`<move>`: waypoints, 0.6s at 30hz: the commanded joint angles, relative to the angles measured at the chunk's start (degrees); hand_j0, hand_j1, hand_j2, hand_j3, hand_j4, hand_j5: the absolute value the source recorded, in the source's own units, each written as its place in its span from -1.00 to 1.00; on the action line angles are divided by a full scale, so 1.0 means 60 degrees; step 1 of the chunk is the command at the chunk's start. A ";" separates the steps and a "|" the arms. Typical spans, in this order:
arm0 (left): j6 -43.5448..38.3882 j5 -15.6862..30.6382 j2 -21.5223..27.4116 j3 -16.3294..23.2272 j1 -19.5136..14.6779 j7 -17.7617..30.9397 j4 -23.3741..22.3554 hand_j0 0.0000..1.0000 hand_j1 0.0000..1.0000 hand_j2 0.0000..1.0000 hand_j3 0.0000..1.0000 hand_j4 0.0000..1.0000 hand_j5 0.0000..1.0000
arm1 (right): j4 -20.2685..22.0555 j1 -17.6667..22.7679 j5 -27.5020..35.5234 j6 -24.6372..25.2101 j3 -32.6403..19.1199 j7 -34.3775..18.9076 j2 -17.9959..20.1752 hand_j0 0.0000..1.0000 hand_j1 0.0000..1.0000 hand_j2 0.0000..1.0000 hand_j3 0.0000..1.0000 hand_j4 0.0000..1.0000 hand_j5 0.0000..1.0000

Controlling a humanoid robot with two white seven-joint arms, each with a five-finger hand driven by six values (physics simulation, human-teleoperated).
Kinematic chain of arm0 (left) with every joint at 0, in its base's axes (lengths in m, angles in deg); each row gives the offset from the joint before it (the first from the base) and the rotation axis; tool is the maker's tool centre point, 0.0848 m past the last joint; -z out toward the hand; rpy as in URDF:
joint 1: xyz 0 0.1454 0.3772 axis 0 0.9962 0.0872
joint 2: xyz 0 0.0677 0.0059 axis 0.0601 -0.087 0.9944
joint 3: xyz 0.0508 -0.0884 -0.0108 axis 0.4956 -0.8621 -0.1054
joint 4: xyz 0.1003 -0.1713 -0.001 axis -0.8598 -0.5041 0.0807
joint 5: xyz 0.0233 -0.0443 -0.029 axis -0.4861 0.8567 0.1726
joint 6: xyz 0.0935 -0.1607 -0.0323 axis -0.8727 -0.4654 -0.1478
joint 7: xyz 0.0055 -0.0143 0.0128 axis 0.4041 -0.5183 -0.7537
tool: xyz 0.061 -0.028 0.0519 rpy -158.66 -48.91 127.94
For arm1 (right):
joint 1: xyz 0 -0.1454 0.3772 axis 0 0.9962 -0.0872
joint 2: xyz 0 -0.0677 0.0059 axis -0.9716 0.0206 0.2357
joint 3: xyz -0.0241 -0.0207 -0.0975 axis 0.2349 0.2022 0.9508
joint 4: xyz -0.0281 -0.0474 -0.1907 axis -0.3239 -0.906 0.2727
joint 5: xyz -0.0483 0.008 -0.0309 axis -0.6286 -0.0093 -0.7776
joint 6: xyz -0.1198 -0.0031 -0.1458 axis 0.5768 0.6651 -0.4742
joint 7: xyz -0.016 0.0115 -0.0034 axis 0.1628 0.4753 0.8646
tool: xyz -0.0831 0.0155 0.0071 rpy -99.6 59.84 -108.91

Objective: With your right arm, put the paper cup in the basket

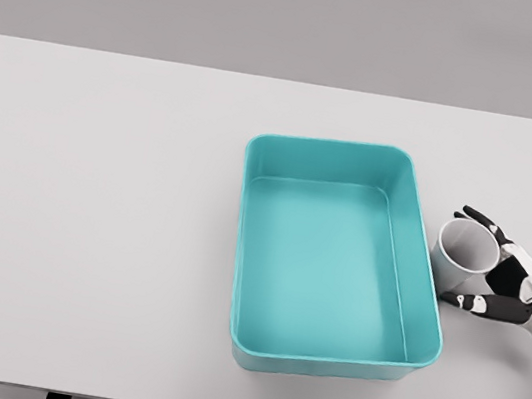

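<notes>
1. Three things matter here, and the biggest is the broad white rectangular table [89, 232], which carries everything and fills most of the view.
2. Next down is the teal plastic basket [360, 144], a shallow rectangular tub with rounded corners. It sits right of the table's middle, its long sides running from the far edge toward the near edge. Nothing lies inside it.
3. Smaller is the robot's right hand [506, 283], black-fingered with a white back, coming in close to the table's right edge. Its fingers [480, 221] curl around the cup from the far side and a thumb or lower finger reaches under the near side, so the hand is wrapped about the cup's wall. Whether it already squeezes firmly I cannot tell. The left arm does not show.
4. Smallest is the white paper cup [468, 254], just beside the basket's right wall, between that wall and the hand's palm. Its open mouth tips up toward the camera.
5. I'd judge the cup very light, thin-walled and easy to crush, with a smooth side that could slip. A gentle grip around the mid-wall looks safest, away from the soft rim, then a lift high enough to clear the basket's wall.
</notes>
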 commanded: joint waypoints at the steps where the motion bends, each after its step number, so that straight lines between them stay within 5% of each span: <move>1: 0.0000 0.0000 0.0001 0.0000 0.0000 0.0002 -0.0001 1.00 1.00 1.00 1.00 1.00 1.00 | -0.0005 -0.0015 0.0055 0.0004 -0.0003 -0.0001 -0.0014 1.00 1.00 1.00 1.00 1.00 1.00; 11: 0.0000 0.0000 0.0001 0.0000 0.0000 0.0002 -0.0001 1.00 1.00 1.00 1.00 1.00 1.00 | -0.0034 -0.0059 -0.0223 0.0019 -0.0003 -0.0001 -0.0028 0.96 0.96 0.96 0.96 0.96 0.96; 14: 0.0000 0.0000 0.0001 0.0000 0.0000 0.0002 -0.0001 1.00 1.00 1.00 1.00 1.00 1.00 | -0.0034 -0.0102 -0.0296 0.0253 -0.0018 -0.0001 -0.0028 0.53 0.53 0.53 0.53 0.53 0.53; 18: 0.0000 0.0000 0.0001 0.0000 0.0000 0.0002 -0.0001 1.00 1.00 1.00 1.00 1.00 1.00 | -0.0034 -0.0146 -0.0355 0.0297 -0.0018 -0.0001 -0.0072 0.50 0.50 0.50 0.50 0.50 0.50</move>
